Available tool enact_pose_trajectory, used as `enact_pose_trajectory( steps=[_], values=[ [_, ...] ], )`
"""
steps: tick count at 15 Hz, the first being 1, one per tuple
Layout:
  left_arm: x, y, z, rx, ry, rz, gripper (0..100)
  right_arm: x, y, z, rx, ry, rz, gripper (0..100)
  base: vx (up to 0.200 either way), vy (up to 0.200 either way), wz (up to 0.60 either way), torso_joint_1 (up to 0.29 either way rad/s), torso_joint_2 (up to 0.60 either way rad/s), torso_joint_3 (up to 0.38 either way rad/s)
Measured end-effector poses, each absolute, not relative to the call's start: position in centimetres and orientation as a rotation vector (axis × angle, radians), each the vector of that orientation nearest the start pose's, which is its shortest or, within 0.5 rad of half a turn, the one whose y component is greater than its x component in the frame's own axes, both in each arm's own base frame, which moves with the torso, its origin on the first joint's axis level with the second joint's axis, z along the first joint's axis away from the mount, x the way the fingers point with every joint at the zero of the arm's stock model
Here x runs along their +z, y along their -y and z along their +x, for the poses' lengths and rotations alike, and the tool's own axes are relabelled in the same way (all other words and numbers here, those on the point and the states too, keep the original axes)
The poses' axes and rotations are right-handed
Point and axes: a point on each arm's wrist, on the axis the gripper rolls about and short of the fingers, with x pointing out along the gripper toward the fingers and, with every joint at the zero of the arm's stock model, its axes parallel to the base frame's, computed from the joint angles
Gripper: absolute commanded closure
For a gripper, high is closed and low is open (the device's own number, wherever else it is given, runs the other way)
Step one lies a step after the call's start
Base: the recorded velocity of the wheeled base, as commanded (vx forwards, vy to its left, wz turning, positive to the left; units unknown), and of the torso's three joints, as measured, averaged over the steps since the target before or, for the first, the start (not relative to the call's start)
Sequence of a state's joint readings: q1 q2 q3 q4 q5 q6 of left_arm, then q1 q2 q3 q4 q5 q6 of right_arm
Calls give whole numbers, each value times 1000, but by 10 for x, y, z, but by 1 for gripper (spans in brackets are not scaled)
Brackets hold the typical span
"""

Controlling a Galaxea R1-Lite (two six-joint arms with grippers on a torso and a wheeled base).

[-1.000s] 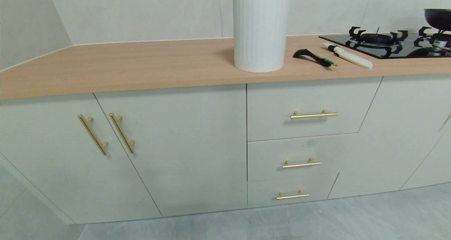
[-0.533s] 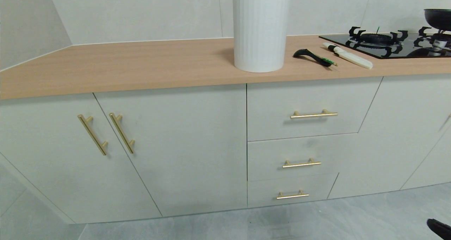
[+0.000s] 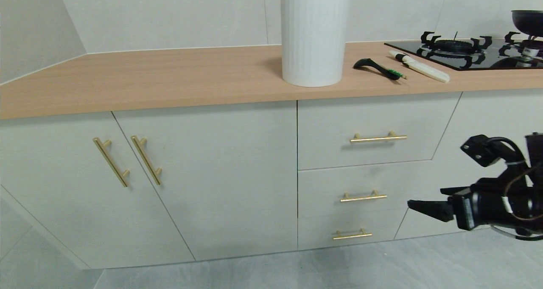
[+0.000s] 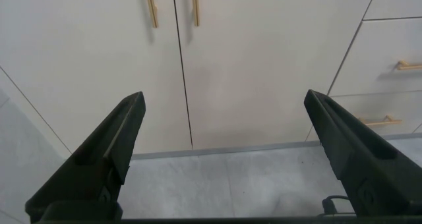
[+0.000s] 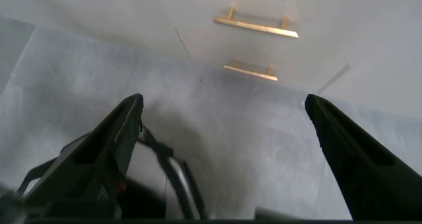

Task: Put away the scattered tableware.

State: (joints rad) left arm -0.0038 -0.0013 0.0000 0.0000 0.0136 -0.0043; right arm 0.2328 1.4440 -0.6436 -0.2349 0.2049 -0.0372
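Our right pincer (image 3: 425,197) hangs with its jaws spread wide, out in front of the drawers. It is level with the middle drawer handle (image 3: 362,197) and apart from it, with open floor (image 3: 382,263) beneath. Our left pincer (image 4: 224,99) is equally wide, low before the double cupboard doors (image 4: 264,66) and not touching them. Well above the right pincer, on the wooden surface (image 3: 169,77), the black peeler (image 3: 377,69) and white knife (image 3: 420,67) lie near the front edge, between the white ribbed canister (image 3: 312,34) and the hob (image 3: 466,57).
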Motion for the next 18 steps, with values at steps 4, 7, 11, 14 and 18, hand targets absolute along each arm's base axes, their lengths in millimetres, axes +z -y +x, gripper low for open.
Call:
enact_pose_trajectory(
  steps=[4, 7, 11, 14, 18],
  values=[
    [75, 0, -23, 9, 1, -4, 0, 139, -75, 268, 439, -592, -60, 0, 0, 0, 0, 0, 0, 0],
    [75, 0, -23, 9, 1, -4, 0, 115, -81, 290, 402, -581, -72, 0, 0, 0, 0, 0, 0, 0],
    [75, 0, -23, 10, 1, -4, 0, 86, -85, 307, 373, -593, -76, 0, 0, 0, 0, 0, 0, 0],
    [75, 0, -23, 10, 1, -4, 0, 70, -87, 321, 310, -541, -87, 0, 0, 0, 0, 0, 0, 0],
    [75, 0, -23, 10, 1, -4, 0, 43, -92, 342, 247, -462, -54, 0, 0, 0, 0, 0, 0, 0]
  ],
)
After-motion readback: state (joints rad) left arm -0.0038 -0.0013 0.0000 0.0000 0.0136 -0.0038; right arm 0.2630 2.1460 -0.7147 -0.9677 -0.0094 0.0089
